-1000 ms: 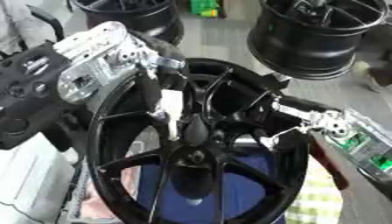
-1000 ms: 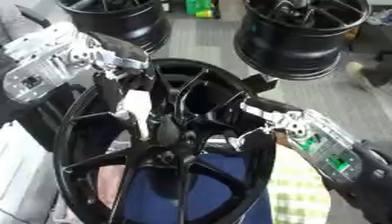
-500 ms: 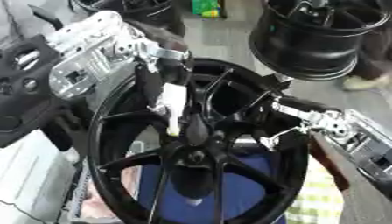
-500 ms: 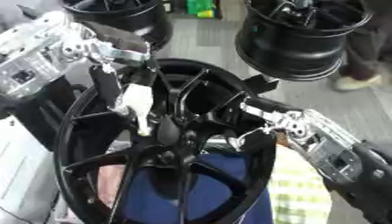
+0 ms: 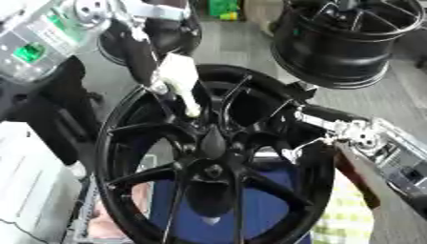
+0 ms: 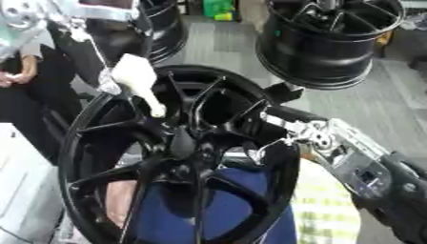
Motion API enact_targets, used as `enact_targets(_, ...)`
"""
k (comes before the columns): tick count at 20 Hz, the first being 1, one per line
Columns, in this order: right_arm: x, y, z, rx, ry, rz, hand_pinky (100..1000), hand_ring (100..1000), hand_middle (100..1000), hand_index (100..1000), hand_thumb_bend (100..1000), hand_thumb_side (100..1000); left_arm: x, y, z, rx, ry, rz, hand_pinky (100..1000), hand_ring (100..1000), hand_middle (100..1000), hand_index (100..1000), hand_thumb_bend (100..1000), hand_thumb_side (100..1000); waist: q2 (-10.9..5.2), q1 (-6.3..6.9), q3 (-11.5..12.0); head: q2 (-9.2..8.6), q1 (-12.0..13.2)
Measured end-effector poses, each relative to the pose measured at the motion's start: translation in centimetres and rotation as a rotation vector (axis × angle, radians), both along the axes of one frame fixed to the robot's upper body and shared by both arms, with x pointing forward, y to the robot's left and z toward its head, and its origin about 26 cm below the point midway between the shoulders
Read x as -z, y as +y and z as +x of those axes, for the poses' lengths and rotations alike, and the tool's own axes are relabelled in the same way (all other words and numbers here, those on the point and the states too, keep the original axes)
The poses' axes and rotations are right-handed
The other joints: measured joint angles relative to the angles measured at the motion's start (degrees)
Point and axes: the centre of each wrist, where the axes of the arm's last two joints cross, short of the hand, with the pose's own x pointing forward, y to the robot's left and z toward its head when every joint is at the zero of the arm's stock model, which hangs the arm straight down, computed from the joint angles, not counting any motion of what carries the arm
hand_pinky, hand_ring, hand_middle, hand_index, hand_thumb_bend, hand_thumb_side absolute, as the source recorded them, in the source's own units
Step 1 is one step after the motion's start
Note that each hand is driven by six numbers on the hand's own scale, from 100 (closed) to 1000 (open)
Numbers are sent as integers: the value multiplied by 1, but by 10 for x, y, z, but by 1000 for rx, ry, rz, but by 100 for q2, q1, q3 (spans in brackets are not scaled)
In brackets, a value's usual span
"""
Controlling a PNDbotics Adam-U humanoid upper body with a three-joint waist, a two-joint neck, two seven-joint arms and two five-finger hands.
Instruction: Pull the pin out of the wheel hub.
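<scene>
The black wheel hub lies flat in front of me, spokes up. My left hand comes in from the upper left, its dark fingers shut on a white pin. The pin is tilted, and its lower tip hangs just above and left of the hub's centre boss. I cannot tell whether the tip still touches a spoke. My right hand reaches in from the right with its fingers curled over the hub's right rim.
Two more black wheels are raised above the floor behind, one at upper right and one at upper left. A blue cloth and a yellow checked cloth lie under the hub. A seated person shows at far left.
My left hand has risen up and to the left with the white pin, drawing it away from the hub's centre. The right hand stays on the rim. The camera view has not shifted.
</scene>
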Motion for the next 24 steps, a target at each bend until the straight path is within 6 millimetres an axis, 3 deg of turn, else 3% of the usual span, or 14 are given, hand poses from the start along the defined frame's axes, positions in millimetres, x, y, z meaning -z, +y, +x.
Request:
enact_targets(4,1,-3,0,12,-3,5,805,695,612,710,100,192,-14,40,-1,-133,-40,-117,743,424,191,359,409,100,-1,0,70,0,-92)
enact_targets(14,1,-9,0,36,-14,12,805,695,612,710,100,189,-19,152,-12,-481,-142,-294,741,433,200,372,330,100,34,-39,148,-5,-275)
enact_targets(20,-1,-9,-1,40,-22,17,805,695,612,710,100,185,-5,214,-15,-683,-152,-360,746,452,217,398,277,100,71,-85,130,-51,-313)
enact_targets(24,-2,-8,-1,37,-23,17,806,695,612,710,100,186,8,235,-22,-717,-131,-380,749,456,220,402,275,100,86,-107,96,-51,-296)
